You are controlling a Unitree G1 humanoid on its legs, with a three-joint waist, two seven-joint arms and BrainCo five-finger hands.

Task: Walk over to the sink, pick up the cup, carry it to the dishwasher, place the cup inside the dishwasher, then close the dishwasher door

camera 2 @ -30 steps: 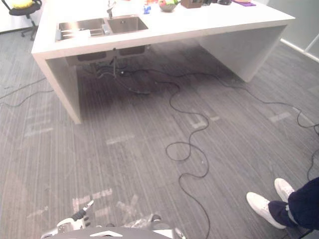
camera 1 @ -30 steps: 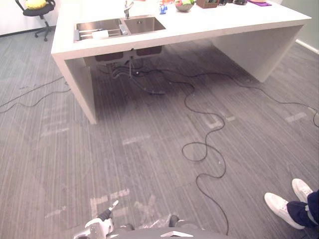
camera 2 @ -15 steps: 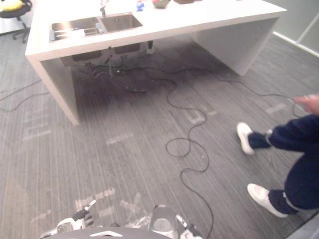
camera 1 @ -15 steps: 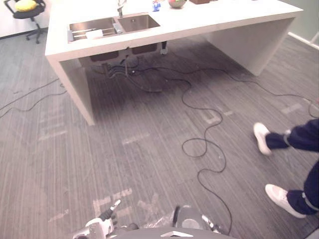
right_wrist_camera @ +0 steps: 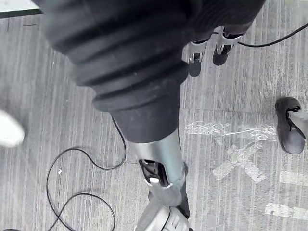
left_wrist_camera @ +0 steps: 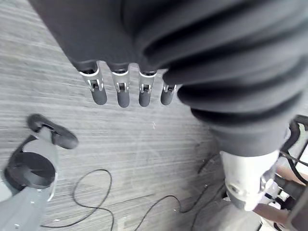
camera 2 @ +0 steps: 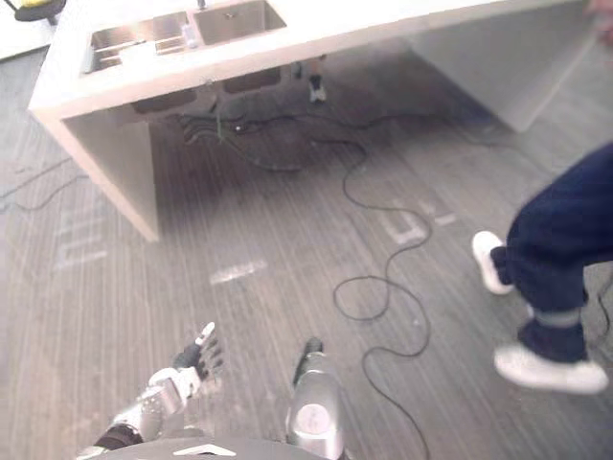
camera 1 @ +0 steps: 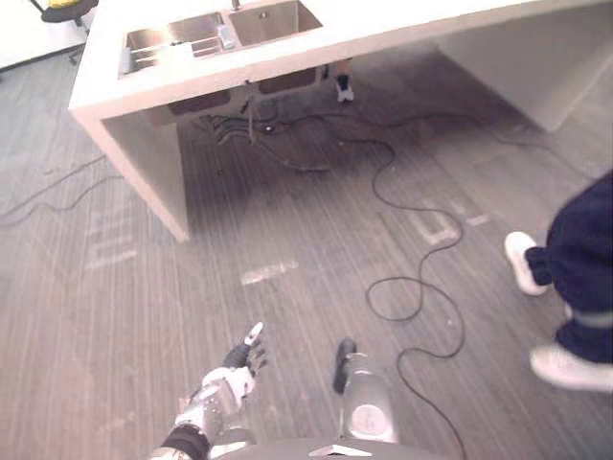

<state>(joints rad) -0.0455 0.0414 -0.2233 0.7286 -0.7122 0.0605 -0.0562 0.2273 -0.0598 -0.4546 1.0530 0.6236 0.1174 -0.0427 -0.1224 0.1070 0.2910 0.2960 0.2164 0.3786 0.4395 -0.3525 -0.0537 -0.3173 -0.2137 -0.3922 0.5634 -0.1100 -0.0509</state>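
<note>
Fingers of the left hand and right hand hang released, grasping nothing. The cup cannot be made out; expect it at the sink, well ahead of both hands, left hand nearer.

A white bench stands on the grey striped floor, with a sink of two basins in its top. Pale tape strips lie on the floor, and a person's white shoes stand on it.

The right hand, fingers relaxed and empty, hangs above a grey striped floor. Pale crossed tape strips lie there, well apart from a person's white shoe.
</note>
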